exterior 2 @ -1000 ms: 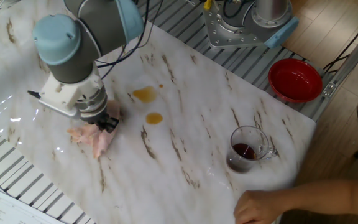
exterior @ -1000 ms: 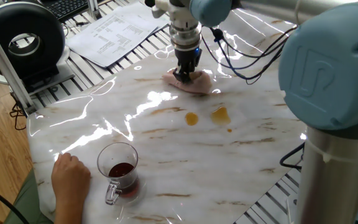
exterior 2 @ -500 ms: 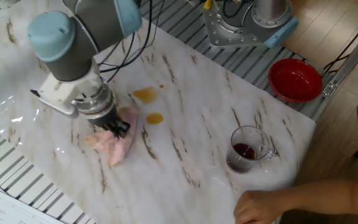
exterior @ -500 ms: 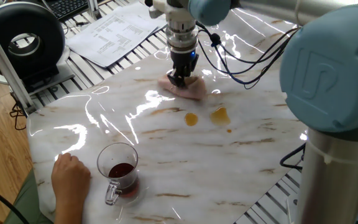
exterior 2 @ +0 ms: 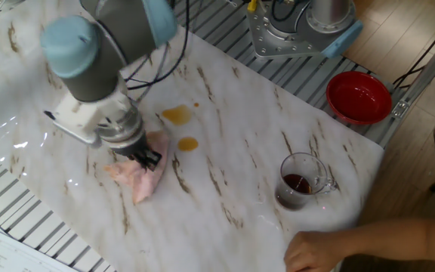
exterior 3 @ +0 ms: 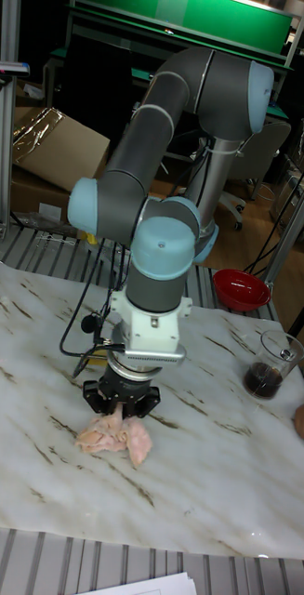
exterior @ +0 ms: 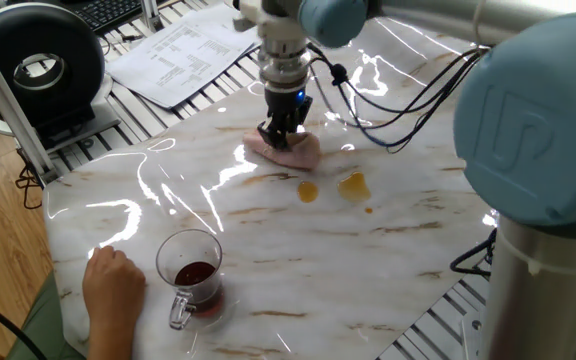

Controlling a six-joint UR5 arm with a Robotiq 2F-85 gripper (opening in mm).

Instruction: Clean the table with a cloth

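veined table (exterior: 388, 250), amber spills (exterior: 330, 187), cloth (exterior: 286, 151)

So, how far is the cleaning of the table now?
Done: the robot's hand is shut on the pale-pink fluffy cloth and presses it onto the white marble-patterned table. In hand: the cloth lies right beside the two amber spill spots. Left: both spots look unwiped, so the wiping itself remains. The glass cup with dark liquid stands apart from them.

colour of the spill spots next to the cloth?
Amber-orange spots beside the pink cloth; clearest in one fixed view.
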